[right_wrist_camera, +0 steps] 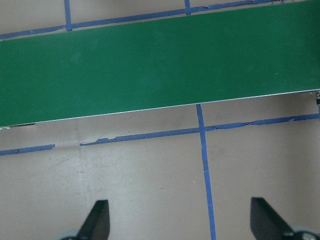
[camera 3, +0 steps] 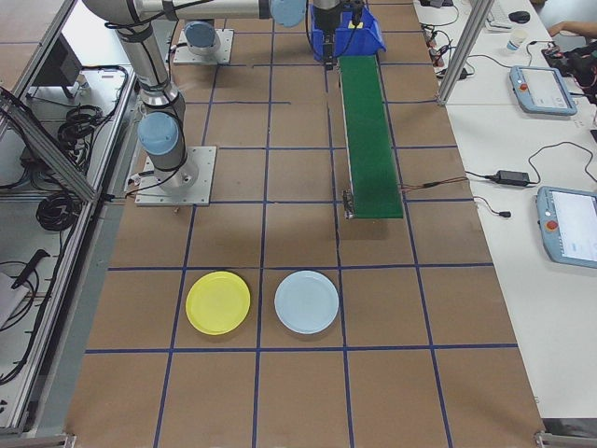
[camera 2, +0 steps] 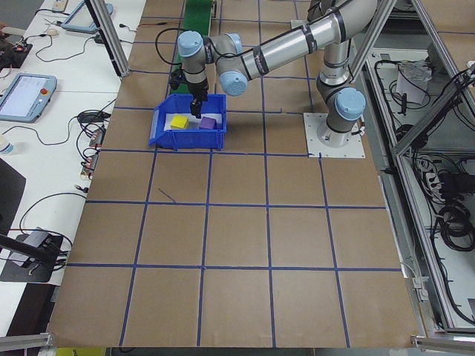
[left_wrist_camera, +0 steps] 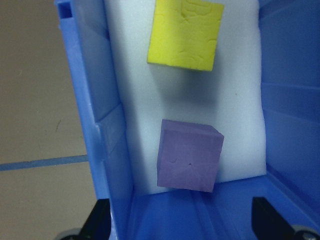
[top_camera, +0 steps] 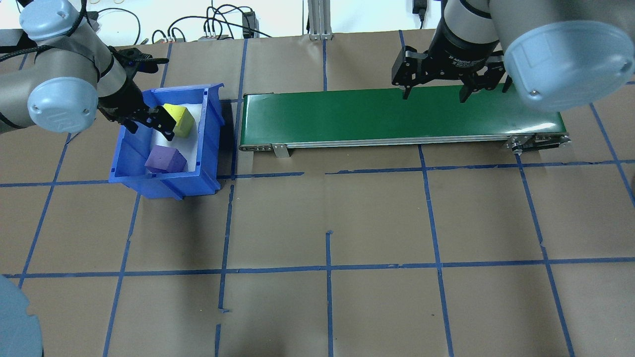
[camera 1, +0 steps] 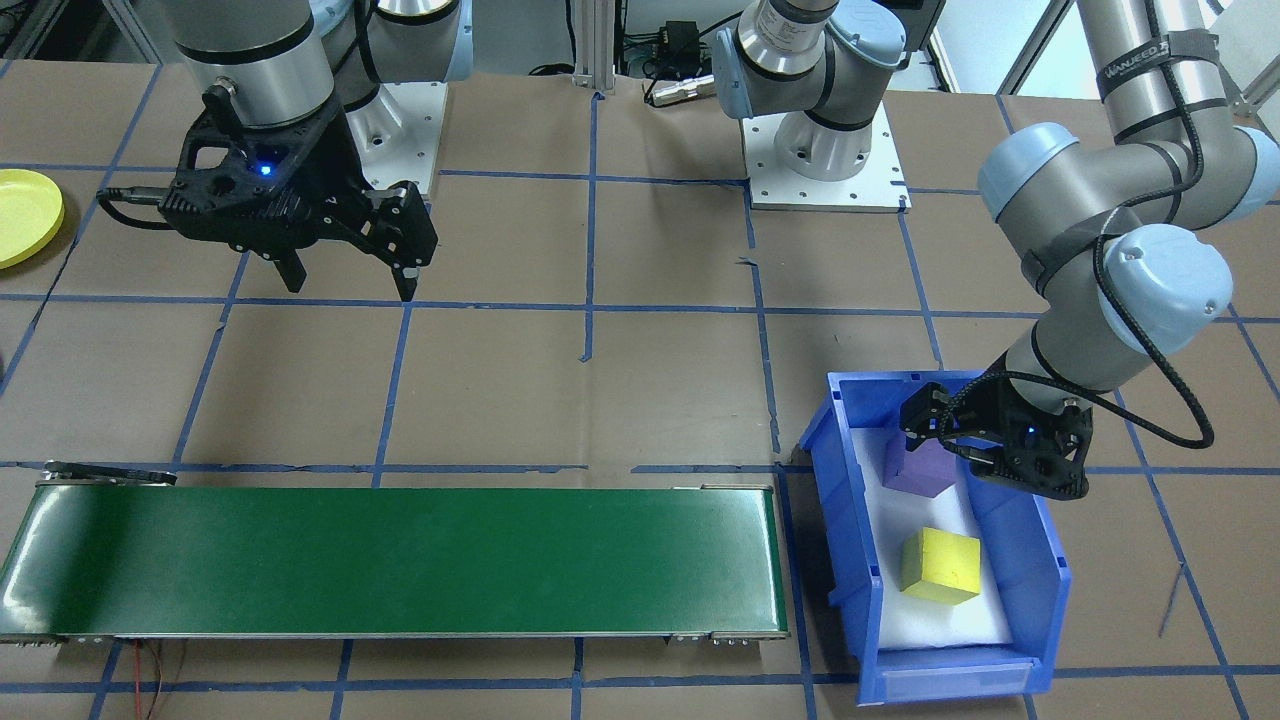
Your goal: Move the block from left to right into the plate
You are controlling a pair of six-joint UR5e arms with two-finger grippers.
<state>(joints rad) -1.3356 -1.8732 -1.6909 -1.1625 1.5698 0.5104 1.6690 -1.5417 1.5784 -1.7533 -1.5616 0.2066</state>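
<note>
Two blocks in the blue bin (top_camera: 206, 144), both grippers spread and empty.

Left gripper (top_camera: 148, 122) hovering above bin, fingers apart: purple block (left_wrist_camera: 189, 155) ahead between fingertips, untouched; yellow block (left_wrist_camera: 186, 33) farther beyond. Green conveyor (top_camera: 397, 116) next. Right gripper (camera 1: 348, 278) hung open, conveyor ahead of fingers. Yellow plate (camera 3: 218, 302) well apart, beside pale plate (camera 3: 306, 301).

On my table (top_camera: 377, 218), brown paper is crossed by a grid of blue tape (top_camera: 327, 267). A blue bin (camera 1: 846, 500) lined with white foam (camera 1: 945, 620) sits just beside one end of a long green belt (camera 1: 400, 560). Well past the belt's other end lies a pale blue plate (camera 3: 306, 301). On the side bench I see two pendants (camera 3: 539, 90) with cables and a cup (camera 3: 514, 42).
</note>
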